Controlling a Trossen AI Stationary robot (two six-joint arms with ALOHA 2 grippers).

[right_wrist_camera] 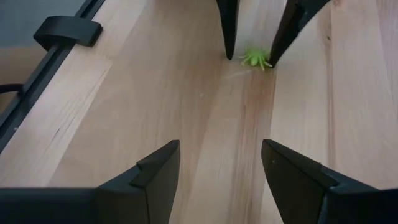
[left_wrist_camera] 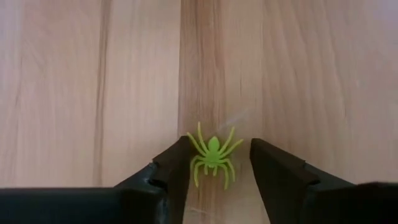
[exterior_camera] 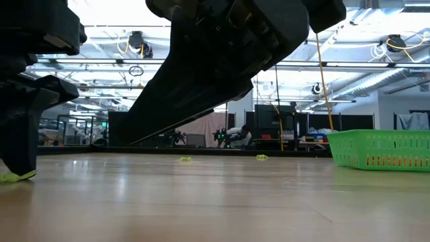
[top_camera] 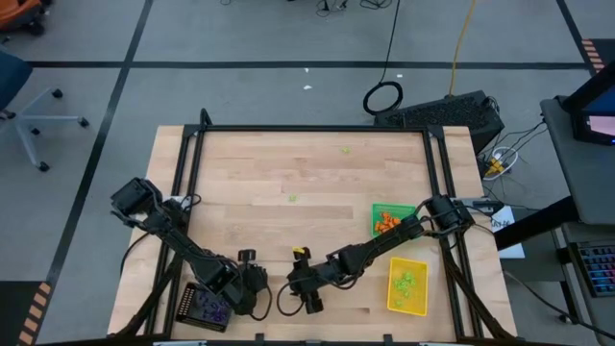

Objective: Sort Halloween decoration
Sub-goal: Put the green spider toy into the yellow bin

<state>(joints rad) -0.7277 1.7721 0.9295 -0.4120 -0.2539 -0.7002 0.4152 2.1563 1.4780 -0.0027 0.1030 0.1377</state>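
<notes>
Between the left end effector (left_wrist_camera: 214, 180) fingers, a lime-green spider (left_wrist_camera: 212, 158).

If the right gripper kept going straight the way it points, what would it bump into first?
Most likely the table top, short of the small lime-green plastic spider lying on the wooden table, between the left gripper's open jaws. The wood before it looks bare, though depth is hard to judge.

bare table (top_camera: 288, 163) behind, trays (top_camera: 389, 220) crowding right

Grey floor (top_camera: 240, 38) with dark tape lines, office chair (top_camera: 19, 91), ceiling strip lights (exterior_camera: 376, 64), distant workstations (exterior_camera: 282, 131)
</notes>
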